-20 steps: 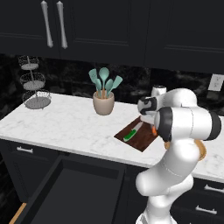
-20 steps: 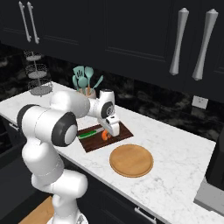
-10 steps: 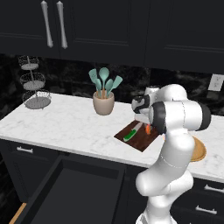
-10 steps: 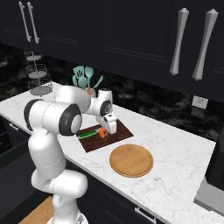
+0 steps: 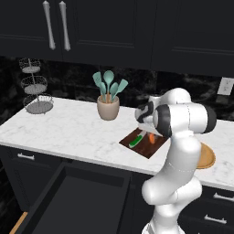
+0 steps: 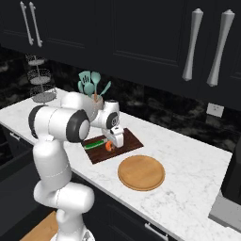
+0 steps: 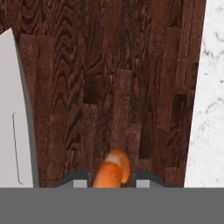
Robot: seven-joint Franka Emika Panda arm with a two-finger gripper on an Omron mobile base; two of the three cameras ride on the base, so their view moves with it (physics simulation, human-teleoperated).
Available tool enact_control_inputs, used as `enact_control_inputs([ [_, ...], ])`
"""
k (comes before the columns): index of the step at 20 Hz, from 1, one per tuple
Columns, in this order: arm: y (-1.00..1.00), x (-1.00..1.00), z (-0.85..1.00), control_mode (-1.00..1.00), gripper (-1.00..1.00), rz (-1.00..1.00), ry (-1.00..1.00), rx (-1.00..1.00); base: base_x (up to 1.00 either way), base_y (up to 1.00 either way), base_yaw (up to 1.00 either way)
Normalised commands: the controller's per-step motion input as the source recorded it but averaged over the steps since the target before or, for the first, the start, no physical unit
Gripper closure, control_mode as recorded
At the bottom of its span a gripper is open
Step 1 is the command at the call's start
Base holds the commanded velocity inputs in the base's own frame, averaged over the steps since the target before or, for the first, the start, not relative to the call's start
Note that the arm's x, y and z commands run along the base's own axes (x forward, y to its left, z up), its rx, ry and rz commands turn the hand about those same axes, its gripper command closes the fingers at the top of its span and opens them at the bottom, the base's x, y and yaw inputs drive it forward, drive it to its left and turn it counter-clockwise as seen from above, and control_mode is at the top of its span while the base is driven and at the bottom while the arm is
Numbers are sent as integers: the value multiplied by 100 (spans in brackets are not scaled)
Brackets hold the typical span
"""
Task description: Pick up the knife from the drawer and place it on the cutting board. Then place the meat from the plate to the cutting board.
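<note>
The dark cutting board lies on the marble counter. The green-handled knife rests on its left part. Low over the board, my gripper points straight down. The orange-red meat sits on the wood between its tips. The jaws stand slightly apart, a thin gap on each side of the meat. The round tan plate lies bare to the right of the board. The black drawer hangs open below the counter.
A tan pot of teal spatulas stands just behind the board. A tiered wire rack is at the far left of the counter. Dark upper cabinets hang above, and a wall outlet is at the right.
The hand has moved a little left over the board and settled low with the meat. Its jaws, tight on the meat before, have parted slightly.
</note>
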Motion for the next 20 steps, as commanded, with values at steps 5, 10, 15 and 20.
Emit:
enact_control_inputs([
  [5, 5, -3, 8, -100, -100, 0, -11, 0, 0, 0, 0],
  [10, 0, -35, 34, -100, -100, 0, -18, 0, 0, 0, 0],
  [15, 19, -72, -3, -100, -100, 0, -7, 0, 0, 0, 0],
  [20, 31, -92, 26, -100, -100, 0, 0, 0, 0, 0, 0],
])
